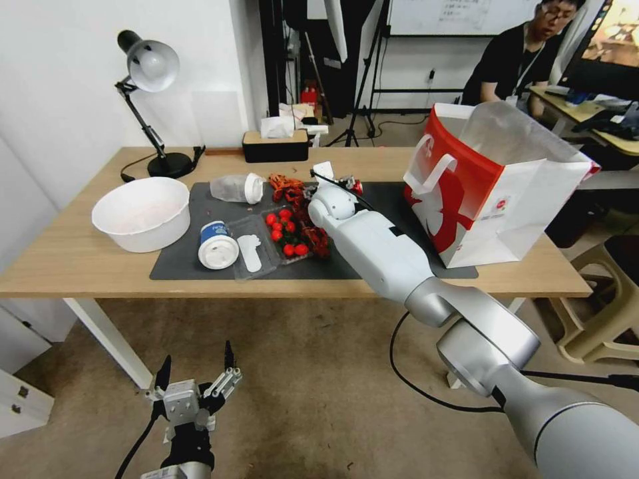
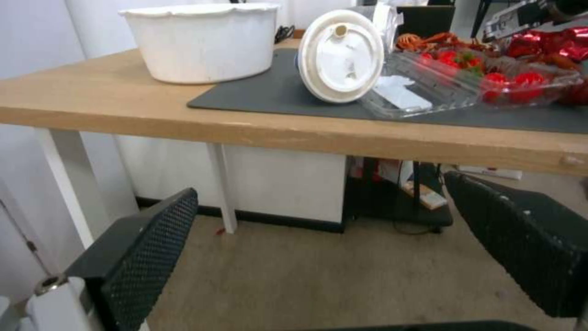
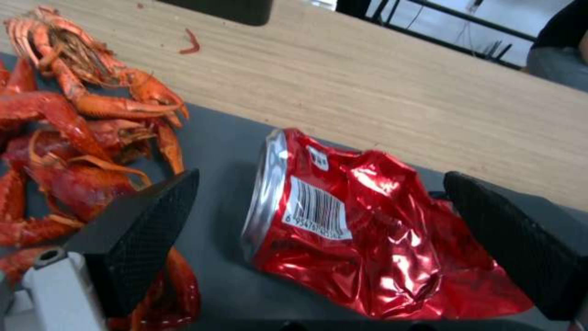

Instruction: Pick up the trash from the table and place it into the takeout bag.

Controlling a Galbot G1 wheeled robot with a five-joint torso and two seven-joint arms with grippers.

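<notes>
Right hand [image 3: 319, 257] wide open, textured black pads straddling crumpled glossy red can [image 3: 367, 230]; left hand [image 1: 196, 382] open, parked low.

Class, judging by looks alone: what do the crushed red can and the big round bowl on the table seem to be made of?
Crushed red can: thin metal, likely aluminium, with a glossy red coat; it shows sharp shiny creases and a silver rim. Round bowl: matte off-white, probably plastic, since its wall looks thin and smooth; the look leaves it open.
</notes>
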